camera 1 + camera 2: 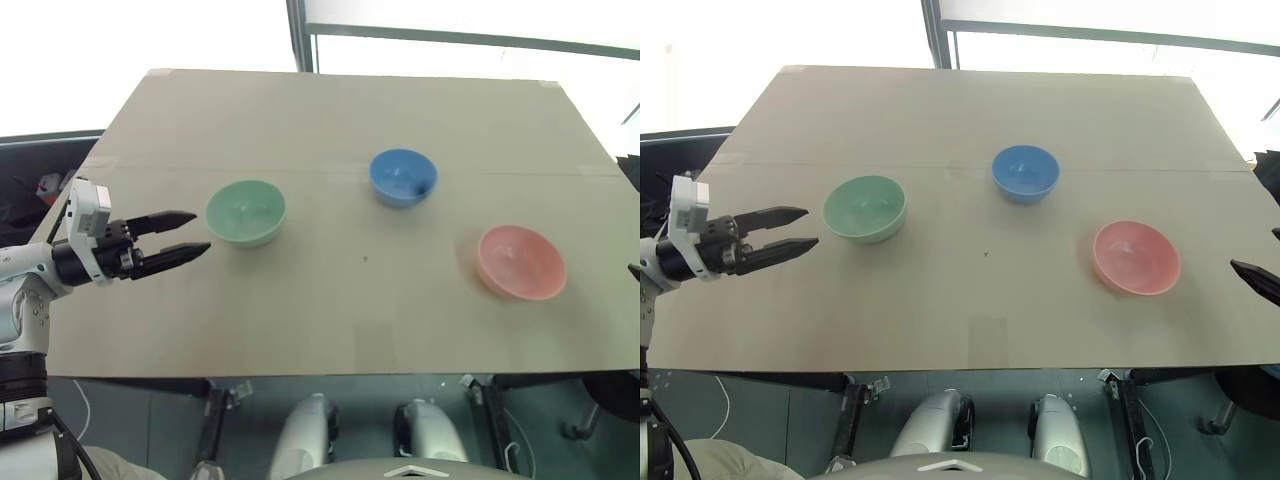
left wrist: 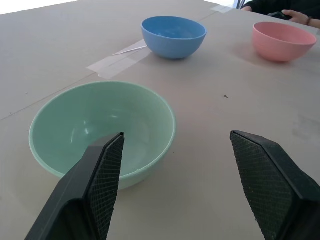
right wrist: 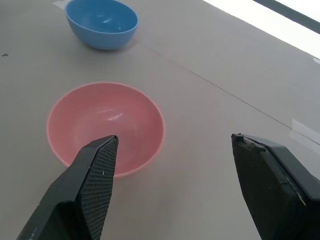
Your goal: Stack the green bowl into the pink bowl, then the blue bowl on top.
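A tan table [image 1: 330,320] fills the scene. Taking the green bowl [image 1: 246,212] as the landmark: the left gripper [image 1: 190,233] hovers just to its left, fingers wide apart and empty. The blue bowl [image 1: 402,177] sits to its right, farther back. The pink bowl [image 1: 520,261] is farthest right. The right gripper [image 3: 172,170], spread wide and empty, hangs near the pink bowl.

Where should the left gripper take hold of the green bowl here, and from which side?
Probably the rim of the green bowl nearest the left gripper, coming from the robot's left. The bowl sits upright and empty, apart from the others, so one finger could slip inside and one outside the thin wall.
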`<state>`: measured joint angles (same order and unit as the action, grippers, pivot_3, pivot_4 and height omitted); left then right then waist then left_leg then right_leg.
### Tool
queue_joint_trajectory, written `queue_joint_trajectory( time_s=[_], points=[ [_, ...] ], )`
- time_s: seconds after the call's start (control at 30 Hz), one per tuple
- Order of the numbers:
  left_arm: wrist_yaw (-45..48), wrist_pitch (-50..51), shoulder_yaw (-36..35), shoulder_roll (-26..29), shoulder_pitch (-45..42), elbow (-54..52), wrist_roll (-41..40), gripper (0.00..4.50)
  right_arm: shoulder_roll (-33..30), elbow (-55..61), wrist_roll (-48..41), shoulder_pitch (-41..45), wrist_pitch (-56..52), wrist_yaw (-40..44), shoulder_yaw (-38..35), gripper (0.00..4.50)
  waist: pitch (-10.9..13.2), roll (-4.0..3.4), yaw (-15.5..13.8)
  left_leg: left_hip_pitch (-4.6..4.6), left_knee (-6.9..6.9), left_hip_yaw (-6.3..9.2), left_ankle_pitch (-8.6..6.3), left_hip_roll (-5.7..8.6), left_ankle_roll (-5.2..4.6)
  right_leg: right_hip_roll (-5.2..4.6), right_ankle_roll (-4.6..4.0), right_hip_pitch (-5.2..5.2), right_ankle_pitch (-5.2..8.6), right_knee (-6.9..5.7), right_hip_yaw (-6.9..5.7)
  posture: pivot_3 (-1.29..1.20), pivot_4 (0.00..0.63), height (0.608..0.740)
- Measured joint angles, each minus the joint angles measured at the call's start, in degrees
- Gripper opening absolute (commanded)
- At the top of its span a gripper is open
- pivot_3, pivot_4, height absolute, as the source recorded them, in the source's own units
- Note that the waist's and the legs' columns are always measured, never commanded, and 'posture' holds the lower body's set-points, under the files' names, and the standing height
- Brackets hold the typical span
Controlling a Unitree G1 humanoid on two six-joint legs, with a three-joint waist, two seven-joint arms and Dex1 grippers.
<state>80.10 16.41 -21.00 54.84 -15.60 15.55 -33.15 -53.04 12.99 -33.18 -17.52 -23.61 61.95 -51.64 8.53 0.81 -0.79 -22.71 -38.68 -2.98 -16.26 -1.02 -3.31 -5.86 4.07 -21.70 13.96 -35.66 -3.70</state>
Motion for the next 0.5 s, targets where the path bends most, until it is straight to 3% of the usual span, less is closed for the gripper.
queue_joint_trajectory(
  time_s=[0.5],
  points=[
    [-3.36,5.30,3.40,-7.44,-4.97,-4.79,-2.41,3.59,0.10,5.86,-0.89,6.31,-3.72,-4.93,8.36,3.78,0.00,0.02,-0.01,0.00,-0.10,0.01,0.00,0.01,0.00,0.00,0.01,0.01,-0.01,-0.10,0.01,0.00,0.150,0.740]
  ],
)
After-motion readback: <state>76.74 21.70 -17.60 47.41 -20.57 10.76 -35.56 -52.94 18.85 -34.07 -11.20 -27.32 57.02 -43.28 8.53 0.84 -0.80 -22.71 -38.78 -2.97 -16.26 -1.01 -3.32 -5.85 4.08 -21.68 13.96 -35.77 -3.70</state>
